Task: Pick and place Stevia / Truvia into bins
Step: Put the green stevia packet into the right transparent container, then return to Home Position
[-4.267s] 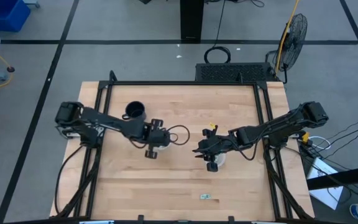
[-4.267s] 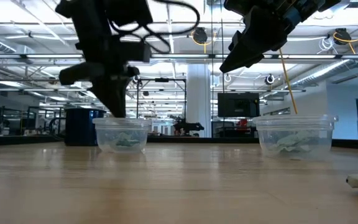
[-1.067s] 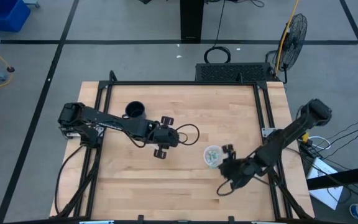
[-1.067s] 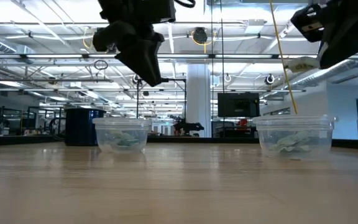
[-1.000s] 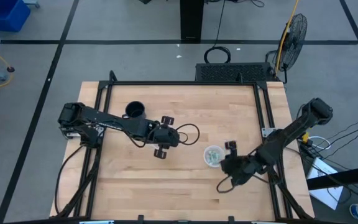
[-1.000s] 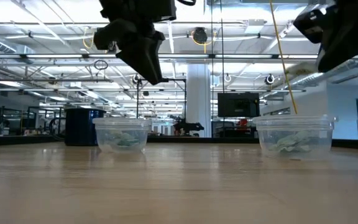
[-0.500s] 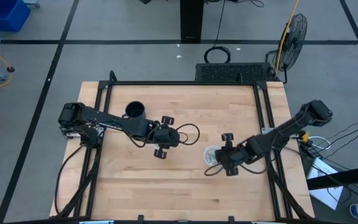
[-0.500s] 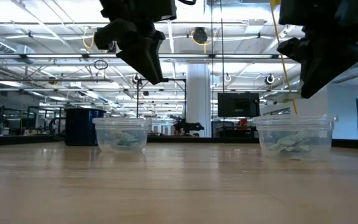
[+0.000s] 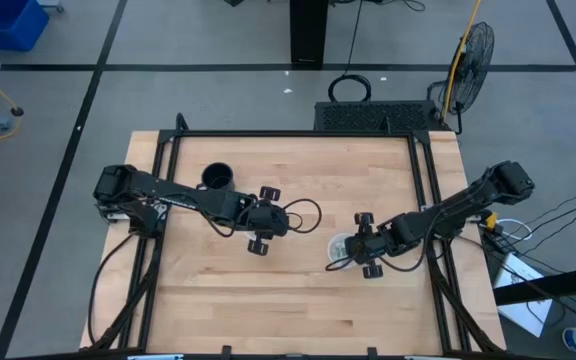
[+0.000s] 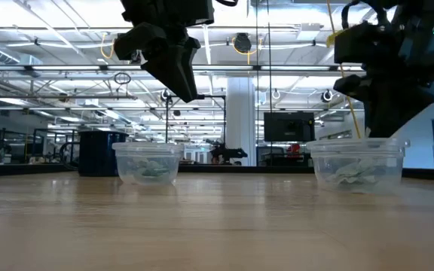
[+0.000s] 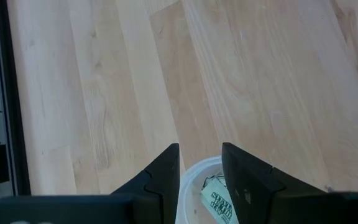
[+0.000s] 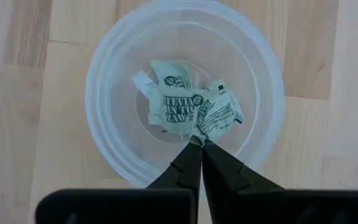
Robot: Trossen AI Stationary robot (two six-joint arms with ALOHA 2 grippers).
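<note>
Where the right arm crosses the high view, we see only a sliver of the right bin (image 9: 339,247) beneath the right gripper (image 12: 200,144). Its fingers are pinched on a crumpled Stevia packet (image 12: 215,116) over that round, clear plastic cup (more packets (image 12: 174,93) lie inside). We log the left gripper (image 11: 200,163) parted, empty, above the left bin (image 10: 149,162), half hidden. Pale planked wood table (image 9: 298,300); black mug (image 9: 217,178); grey floor.

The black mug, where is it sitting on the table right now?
In the high view the black mug stands at the table's far left, beside the left arm's forearm, well apart from the clear cup under the right gripper.
</note>
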